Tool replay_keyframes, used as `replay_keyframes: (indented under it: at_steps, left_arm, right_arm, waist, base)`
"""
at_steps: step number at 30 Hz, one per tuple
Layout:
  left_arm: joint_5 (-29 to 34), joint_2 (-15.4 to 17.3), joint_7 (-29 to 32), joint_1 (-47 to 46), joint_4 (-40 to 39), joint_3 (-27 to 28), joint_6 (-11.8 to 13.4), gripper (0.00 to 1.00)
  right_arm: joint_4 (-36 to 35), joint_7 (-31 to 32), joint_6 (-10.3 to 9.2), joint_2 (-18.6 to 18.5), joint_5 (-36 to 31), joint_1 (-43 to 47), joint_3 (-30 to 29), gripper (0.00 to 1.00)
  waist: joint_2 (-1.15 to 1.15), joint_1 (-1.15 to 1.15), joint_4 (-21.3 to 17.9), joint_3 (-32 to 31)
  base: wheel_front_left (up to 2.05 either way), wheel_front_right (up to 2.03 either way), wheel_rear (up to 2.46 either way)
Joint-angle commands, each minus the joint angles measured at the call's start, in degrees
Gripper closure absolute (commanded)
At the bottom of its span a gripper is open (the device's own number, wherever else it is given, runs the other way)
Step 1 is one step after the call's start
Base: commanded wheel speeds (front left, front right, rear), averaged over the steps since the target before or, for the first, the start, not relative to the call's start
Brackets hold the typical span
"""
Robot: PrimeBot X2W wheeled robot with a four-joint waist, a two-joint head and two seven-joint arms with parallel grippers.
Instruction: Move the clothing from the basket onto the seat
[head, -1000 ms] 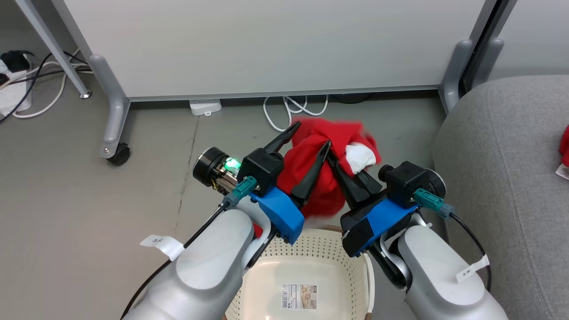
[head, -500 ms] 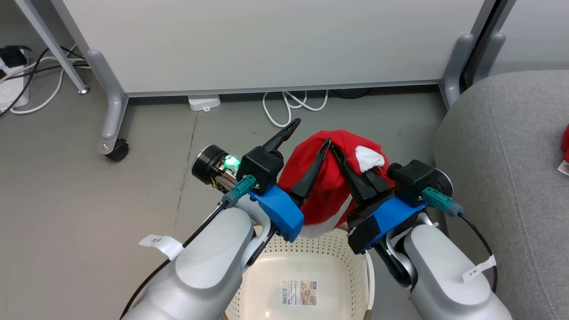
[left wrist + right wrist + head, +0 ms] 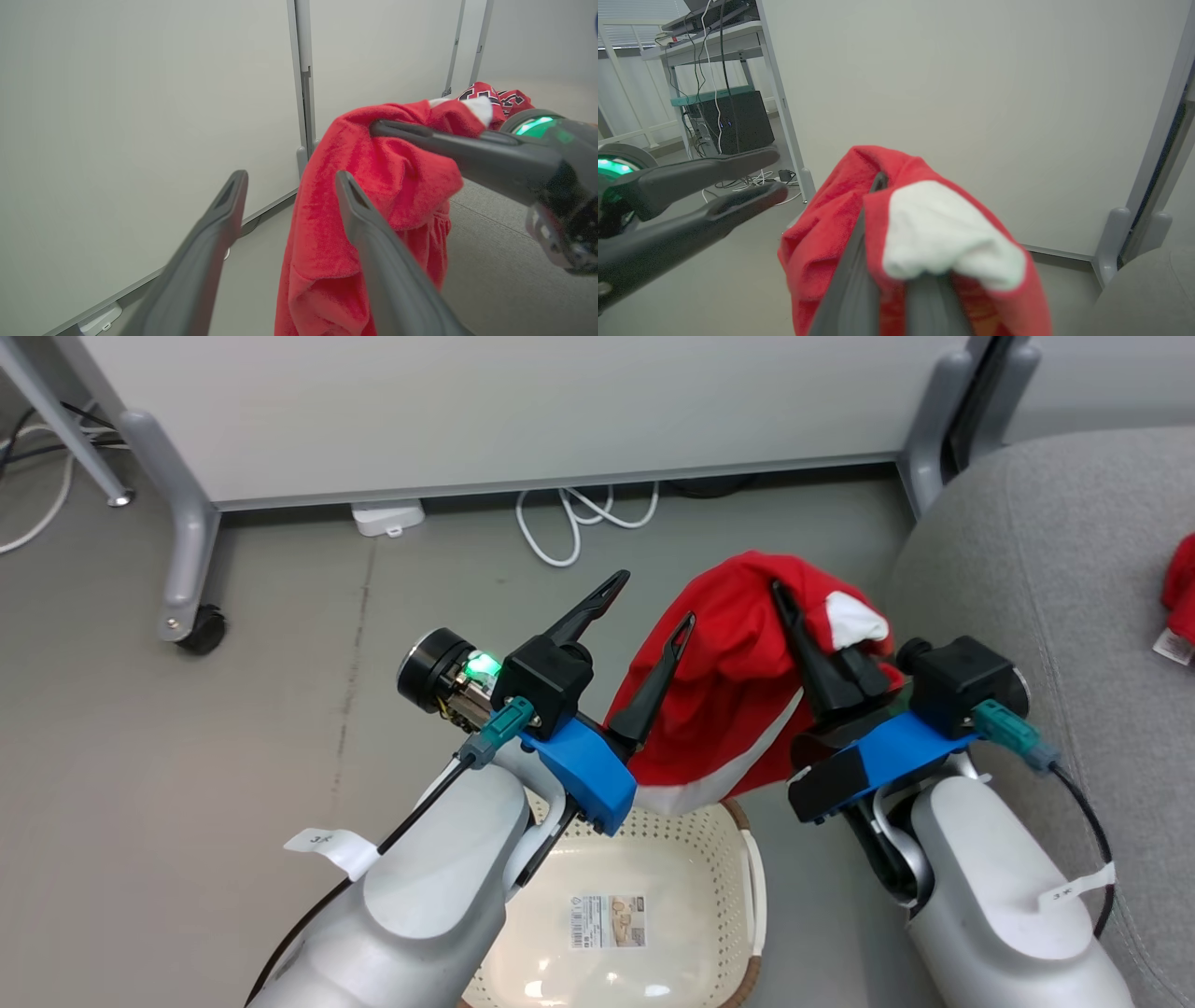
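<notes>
One red garment [image 3: 738, 691] hangs pinched in the closed right gripper [image 3: 777, 590], basket [image 3: 754, 887] below; left gripper [image 3: 654, 597] alongside, spread wide, empty.

A white partition [image 3: 523, 411] on grey wheeled legs [image 3: 191, 560] stands on grey floor [image 3: 140, 784], with white cables [image 3: 597, 513] coiled beneath its lower edge.

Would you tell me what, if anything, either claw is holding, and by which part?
The right claw pinches the red garment at a bunched fold by its white trim; the left claw is open, empty.
</notes>
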Motion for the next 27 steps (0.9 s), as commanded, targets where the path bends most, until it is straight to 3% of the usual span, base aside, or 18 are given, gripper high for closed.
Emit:
replay_keyframes:
  at_steps: [1,16,27]
  left_arm:
    - [0.26,0.32,-0.15,-0.95,-0.28,-0.01,-0.03,0.00]
    - [1.81,1.60,-0.15,-0.06,-1.92,-1.34,-0.64,0.00]
    - [2.16,1.80,-0.15,-0.05,-1.54,-3.31,-0.98,0.00]
  right_arm:
    - [-0.77,-0.03,0.03,-0.39,-0.46,0.60,-0.90,1.00]
    - [-7.85,-0.03,0.03,-1.62,-2.08,4.52,-8.71,1.00]
    - [-12.09,-0.03,0.03,-0.03,-2.83,9.11,-13.30,1.00]
  waist:
    - [0.00,0.00,-1.43,1.24]
    - [0.00,0.00,-11.21,5.22]
    - [0.00,0.00,-16.91,6.32]
  base:
    - [0.00,0.00,0.00]
    - [0.00,0.00,0.00]
    - [0.00,0.00,0.00]
